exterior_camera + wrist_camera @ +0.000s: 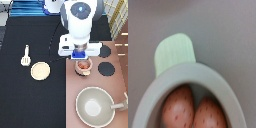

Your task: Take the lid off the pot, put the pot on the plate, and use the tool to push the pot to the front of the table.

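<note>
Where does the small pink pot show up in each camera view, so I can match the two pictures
Exterior view: the pot sits on the pinkish-brown stove panel, right of centre, directly under the gripper, above the large grey pan.
Wrist view: the pot fills the lower half, seen from close above.
Shared landmark: the reddish pieces inside the pot, showing as the reddish inside in the exterior view.

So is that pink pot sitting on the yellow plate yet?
Apart. The exterior view shows black table between the pot on the stove and the plate; the end effector is over the pot.
</note>
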You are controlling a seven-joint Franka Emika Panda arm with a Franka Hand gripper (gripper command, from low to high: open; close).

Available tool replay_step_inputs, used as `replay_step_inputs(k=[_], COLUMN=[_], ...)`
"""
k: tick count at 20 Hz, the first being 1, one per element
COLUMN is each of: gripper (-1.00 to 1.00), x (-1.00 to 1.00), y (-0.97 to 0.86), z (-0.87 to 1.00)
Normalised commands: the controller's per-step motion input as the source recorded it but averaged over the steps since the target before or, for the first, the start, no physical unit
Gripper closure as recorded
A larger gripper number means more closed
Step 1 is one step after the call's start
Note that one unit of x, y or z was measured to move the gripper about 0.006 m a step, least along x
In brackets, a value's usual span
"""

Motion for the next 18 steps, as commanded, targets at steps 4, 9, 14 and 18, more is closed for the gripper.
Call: replay_step_inputs(k=[4,9,14,18], gripper=[-1.00,-1.00,-1.00,1.00], x=[0.34,-0.06,-0.46,-0.35], y=[0.00,-0.04,-0.22,-0.20], z=[-0.36,-0.35,-0.01,0.00])
